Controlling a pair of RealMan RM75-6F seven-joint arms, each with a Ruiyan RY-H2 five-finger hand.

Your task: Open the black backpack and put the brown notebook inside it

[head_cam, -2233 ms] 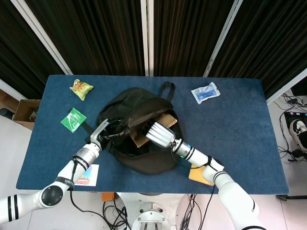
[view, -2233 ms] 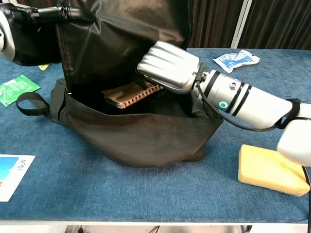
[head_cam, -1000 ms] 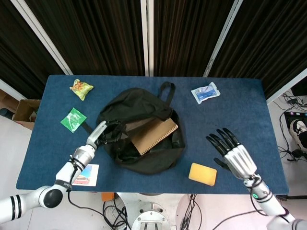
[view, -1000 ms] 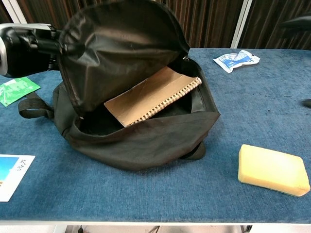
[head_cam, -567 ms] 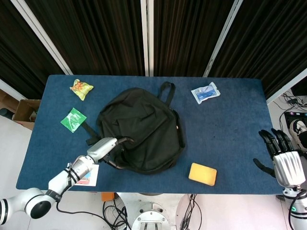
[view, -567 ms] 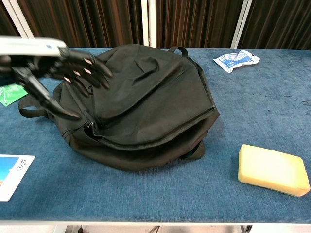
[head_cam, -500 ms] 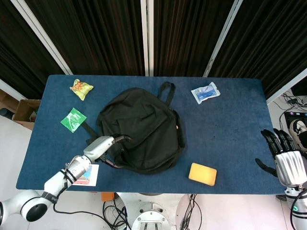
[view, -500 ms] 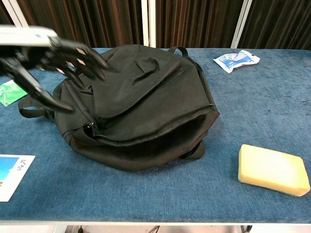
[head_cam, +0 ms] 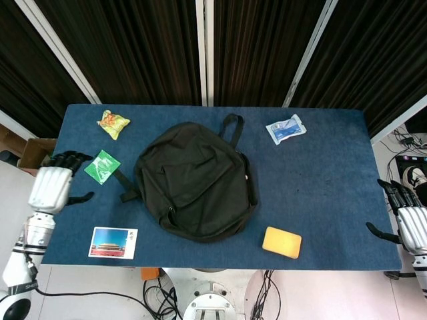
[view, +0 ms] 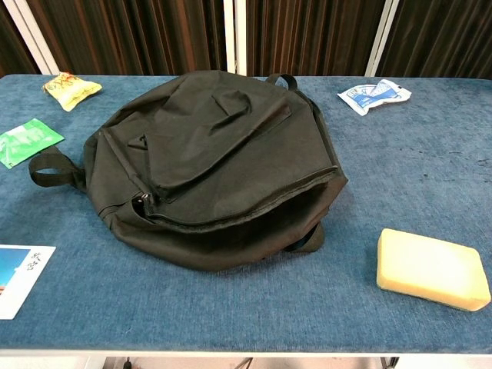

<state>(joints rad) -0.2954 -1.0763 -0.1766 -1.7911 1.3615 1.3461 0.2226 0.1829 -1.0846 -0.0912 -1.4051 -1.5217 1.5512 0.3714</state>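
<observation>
Head view: black backpack (head_cam: 195, 181) lies mid-worktop, flap down, zip apparently unclosed, brown notebook unseen, presumably inside; left hand (head_cam: 51, 189) and right hand (head_cam: 408, 223) off the edges, fingers spread, empty; notebook could slip out if lifted.

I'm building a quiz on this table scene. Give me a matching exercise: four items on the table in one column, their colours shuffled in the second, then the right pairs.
Items:
1. backpack
2. sponge
3. flat packet nearest the left hand
4. pouch beyond the backpack, to the right

Colours:
A. green
B. white and blue
C. black
D. yellow

Pairs: 1-C, 2-D, 3-A, 4-B
</observation>
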